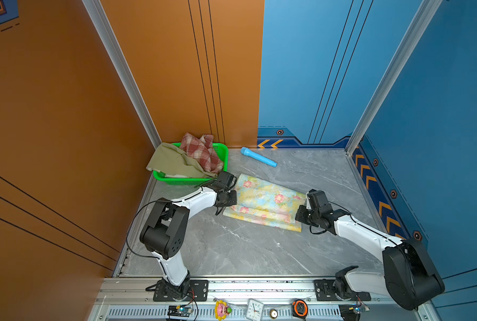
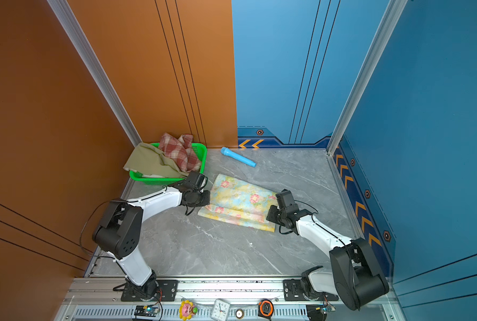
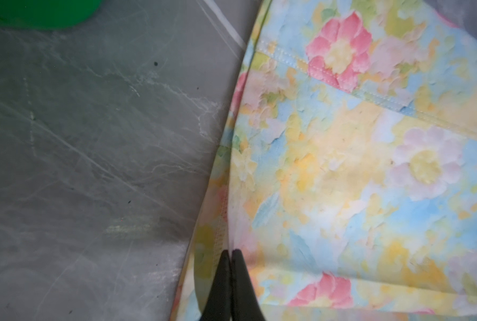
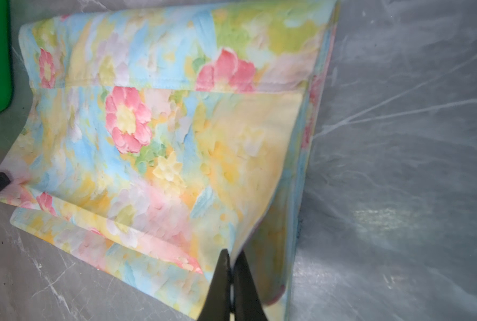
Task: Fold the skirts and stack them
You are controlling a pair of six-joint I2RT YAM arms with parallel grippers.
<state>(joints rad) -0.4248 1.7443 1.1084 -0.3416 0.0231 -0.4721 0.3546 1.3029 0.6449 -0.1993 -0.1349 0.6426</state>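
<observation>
The floral skirt lies partly folded on the grey marble table, in the middle. My left gripper is shut, pinching its left edge. At the skirt's right edge my right gripper is shut on a layer of the cloth, which it holds raised off the table. The plaid skirt and the olive skirt sit crumpled in the green basket at the back left, and the olive one hangs over its rim.
A light-blue tube lies on the table behind the floral skirt. The orange wall stands close on the left and the blue wall on the right. A toy, a clock and a tape measure sit on the front rail.
</observation>
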